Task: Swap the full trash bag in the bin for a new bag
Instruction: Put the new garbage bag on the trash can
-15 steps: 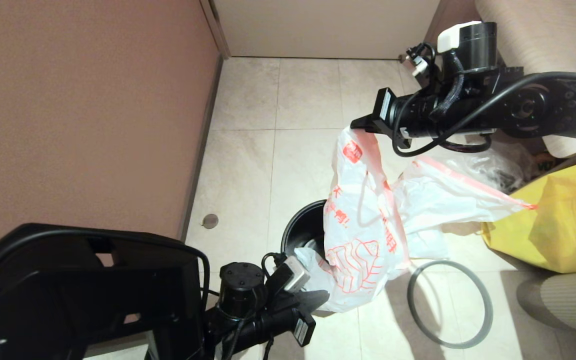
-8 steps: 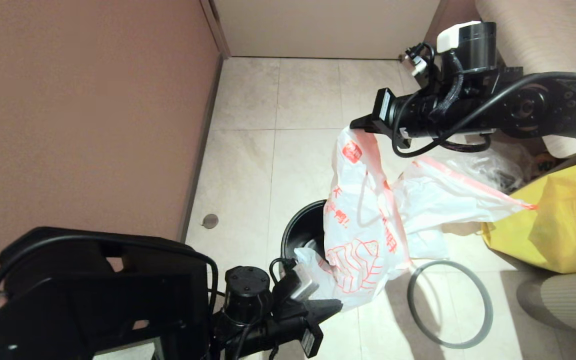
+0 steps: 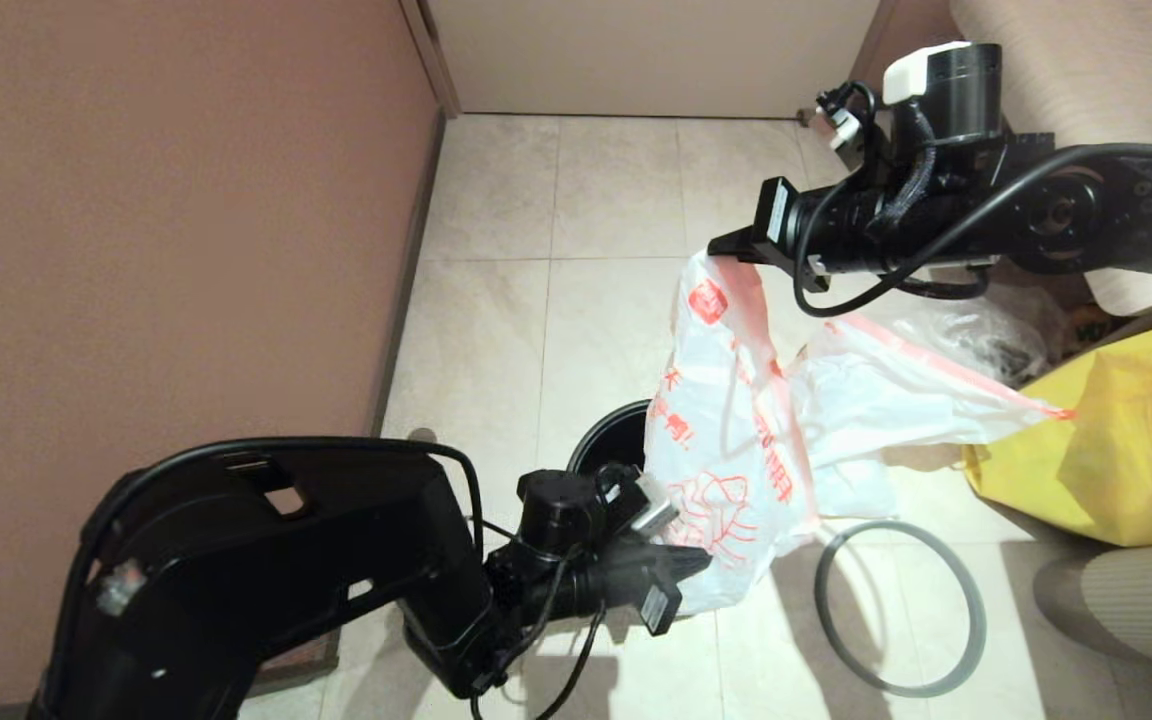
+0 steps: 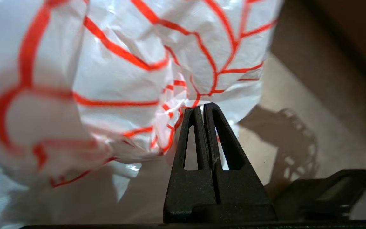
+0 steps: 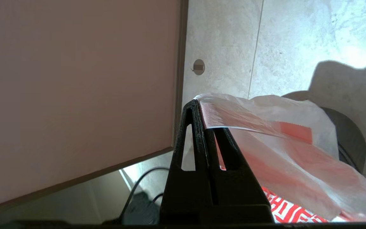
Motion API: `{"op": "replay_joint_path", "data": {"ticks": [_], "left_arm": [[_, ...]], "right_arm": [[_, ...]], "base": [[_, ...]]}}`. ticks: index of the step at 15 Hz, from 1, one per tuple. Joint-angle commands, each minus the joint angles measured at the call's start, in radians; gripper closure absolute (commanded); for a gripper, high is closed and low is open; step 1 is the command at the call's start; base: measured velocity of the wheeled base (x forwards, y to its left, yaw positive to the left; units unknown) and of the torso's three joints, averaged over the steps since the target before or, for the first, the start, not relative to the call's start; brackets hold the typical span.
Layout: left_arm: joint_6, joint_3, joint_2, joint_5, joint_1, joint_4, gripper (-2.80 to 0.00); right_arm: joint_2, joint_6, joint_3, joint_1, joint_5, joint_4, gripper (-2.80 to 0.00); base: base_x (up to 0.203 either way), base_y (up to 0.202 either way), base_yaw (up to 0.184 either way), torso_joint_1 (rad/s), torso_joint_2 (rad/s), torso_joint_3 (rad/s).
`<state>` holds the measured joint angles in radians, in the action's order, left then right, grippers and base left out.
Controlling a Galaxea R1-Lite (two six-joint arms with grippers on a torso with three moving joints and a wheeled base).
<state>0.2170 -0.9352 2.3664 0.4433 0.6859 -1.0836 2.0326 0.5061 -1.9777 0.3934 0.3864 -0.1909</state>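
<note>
The new bag (image 3: pixel 736 440), white with red cartoon lines and an orange-red hem, hangs over the black bin (image 3: pixel 611 440) and hides most of it. My right gripper (image 3: pixel 721 245) is high above the bin, shut on the bag's hem (image 5: pixel 227 114). Low in front of the bin, my left gripper (image 3: pixel 701 560) is shut with its tips (image 4: pixel 202 106) pressing against the bag's crumpled lower end (image 4: pixel 132 79). One side of the bag's mouth stretches right toward a yellow tote. The bin's rim (image 5: pixel 351 136) shows beyond the hem. The full trash bag is out of view.
The grey ring rim (image 3: pixel 980 612) lies flat on the tiles right of the bin. A yellow fabric tote (image 3: pixel 1106 470) and a clear crumpled bag (image 3: pixel 986 330) sit at the right. A brown wall (image 3: pixel 186 200) runs along the left; a cushioned seat (image 3: pixel 1116 600) is at top right.
My left arm has swung forward and to the right, bringing its shut gripper slightly lower against the bag's bottom. The right gripper and the hem have shifted slightly right.
</note>
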Motion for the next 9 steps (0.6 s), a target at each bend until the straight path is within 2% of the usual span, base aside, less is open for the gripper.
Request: {"op": "replay_joint_path", "data": {"ticks": [1, 3, 7, 9], "left_arm": [[0.047, -0.112, 0.021, -0.027, -0.024, 0.242, 0.0], [0.112, -0.274, 0.039, -0.147, -0.036, 0.48, 0.0], [0.146, -0.578, 0.167, -0.35, -0.034, 0.655, 0.0], [0.151, -0.703, 0.26, -0.444, -0.029, 0.696, 0.0]], "right_arm": [[0.0, 0.002, 0.0, 0.001, 0.008, -0.001, 0.0], [0.0, 0.002, 0.0, 0.002, 0.008, -0.001, 0.0], [0.002, 0.002, 0.0, 0.005, 0.012, -0.002, 0.0], [0.003, -0.001, 0.002, 0.004, 0.015, -0.004, 0.0]], "base": [[0.0, 0.0, 0.0, 0.0, 0.0, 0.0], [0.0, 0.0, 0.0, 0.0, 0.0, 0.0], [0.0, 0.0, 0.0, 0.0, 0.0, 0.0], [0.0, 0.0, 0.0, 0.0, 0.0, 0.0]]}}
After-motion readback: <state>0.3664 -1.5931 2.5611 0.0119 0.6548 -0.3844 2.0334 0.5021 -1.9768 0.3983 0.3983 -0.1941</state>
